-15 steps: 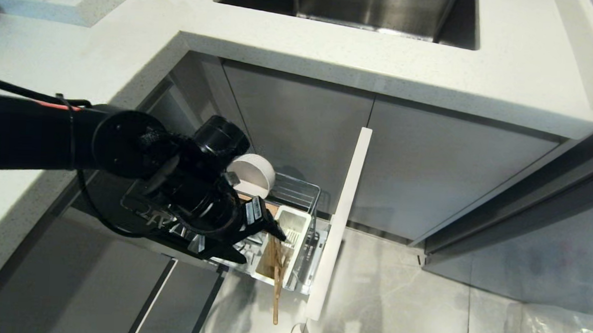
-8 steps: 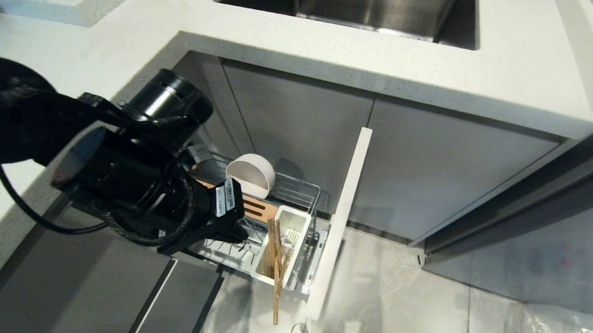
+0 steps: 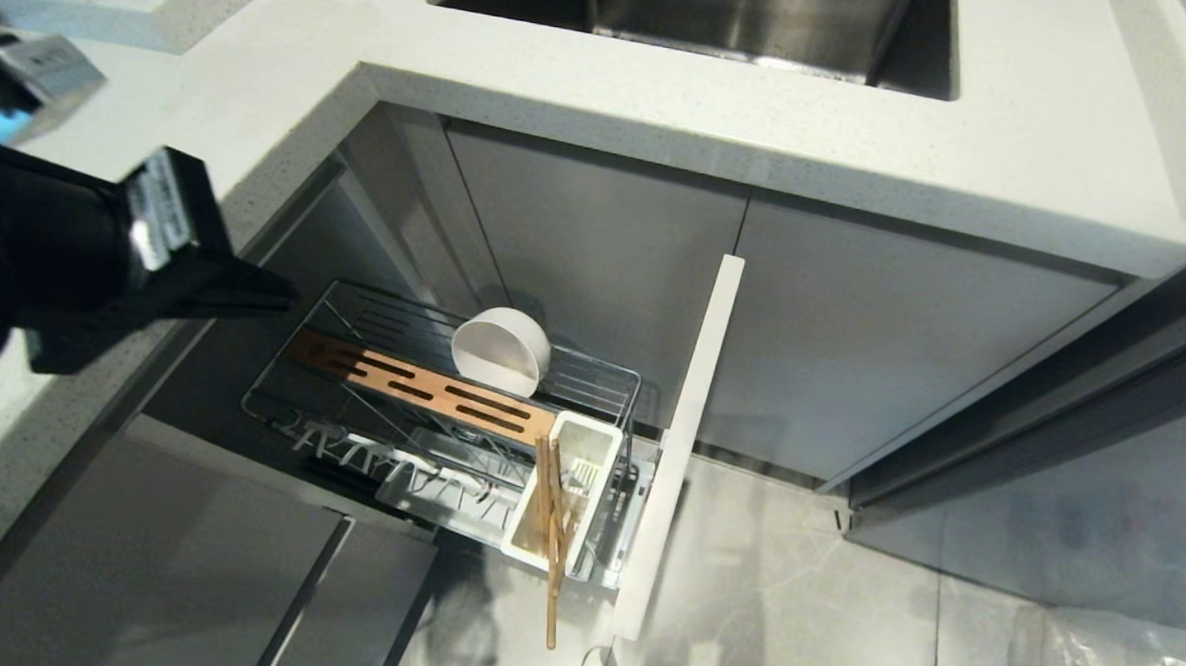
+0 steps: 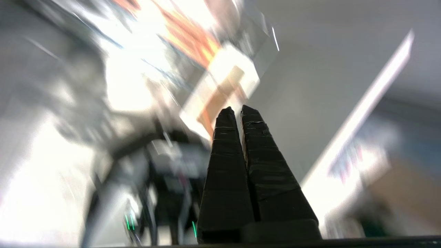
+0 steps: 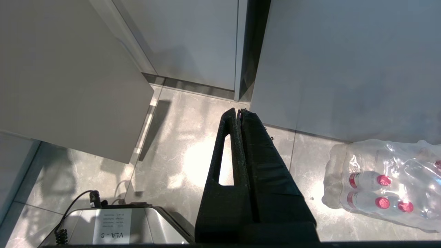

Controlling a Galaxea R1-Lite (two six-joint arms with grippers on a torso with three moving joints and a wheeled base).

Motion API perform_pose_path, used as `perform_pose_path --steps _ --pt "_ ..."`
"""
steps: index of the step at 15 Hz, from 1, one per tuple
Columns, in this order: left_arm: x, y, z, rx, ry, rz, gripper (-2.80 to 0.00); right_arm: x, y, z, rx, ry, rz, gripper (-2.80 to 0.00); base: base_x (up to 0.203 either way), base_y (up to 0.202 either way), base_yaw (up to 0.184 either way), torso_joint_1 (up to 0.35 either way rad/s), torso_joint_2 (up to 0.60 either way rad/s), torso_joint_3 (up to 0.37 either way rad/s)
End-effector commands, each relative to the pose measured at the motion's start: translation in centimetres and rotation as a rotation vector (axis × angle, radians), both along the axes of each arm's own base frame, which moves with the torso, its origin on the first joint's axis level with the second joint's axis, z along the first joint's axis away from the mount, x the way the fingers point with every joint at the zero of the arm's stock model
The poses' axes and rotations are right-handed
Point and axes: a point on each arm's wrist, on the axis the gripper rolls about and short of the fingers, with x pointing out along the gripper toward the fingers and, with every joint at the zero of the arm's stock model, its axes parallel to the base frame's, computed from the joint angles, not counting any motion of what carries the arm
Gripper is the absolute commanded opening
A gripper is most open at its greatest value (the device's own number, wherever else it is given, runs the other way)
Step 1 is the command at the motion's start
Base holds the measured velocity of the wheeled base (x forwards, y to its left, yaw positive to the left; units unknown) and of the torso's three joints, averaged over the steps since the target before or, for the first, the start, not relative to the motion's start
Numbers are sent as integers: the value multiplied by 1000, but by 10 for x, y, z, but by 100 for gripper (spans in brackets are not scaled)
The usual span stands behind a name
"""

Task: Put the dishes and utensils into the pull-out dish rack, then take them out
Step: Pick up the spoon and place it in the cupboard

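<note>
Head view, rack: the pulled-out chrome wire dish rack sits at centre, its long axis running from ten o'clock to four o'clock, ending at the pale upright drawer front.
Head view, bowl: a small round cream-white bowl stands on edge behind the brown slotted wooden strip, its opening facing ten o'clock.
Head view, chopsticks: a pair of long light-brown wooden chopsticks stands in the white plastic cutlery box, pointing to six o'clock past the box's rim.
Head view, left gripper: the black left gripper hangs at nine o'clock, above the rack's far end and apart from it, tips toward three o'clock.
Head view, room: grey floor tiles lie open at four o'clock.
Left wrist view: fingers pressed together, holding nothing; the rest is blurred.
Right wrist view: the right gripper hangs over the floor, jaws pressed together; a wrapped pack of red-capped bottles lies at four o'clock.
</note>
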Motion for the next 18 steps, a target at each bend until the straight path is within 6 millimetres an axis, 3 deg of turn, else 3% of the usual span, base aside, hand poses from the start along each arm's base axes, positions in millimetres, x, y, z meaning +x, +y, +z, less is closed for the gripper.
perform_pose_path --steps 1,7,14,18 --pt "-21 27 16 -10 -94 96 -280 0 0 0 0 3 -1 -280 0 0 0 0 0 0" --pt "-54 93 40 173 -227 565 -280 0 0 0 0 2 -1 -280 0 0 0 0 0 0" --pt "-85 123 59 316 -208 841 -280 0 0 0 0 2 1 -280 0 0 0 0 0 0" --pt "-86 141 62 376 -78 896 -280 0 0 0 0 3 -1 -280 0 0 0 0 0 0"
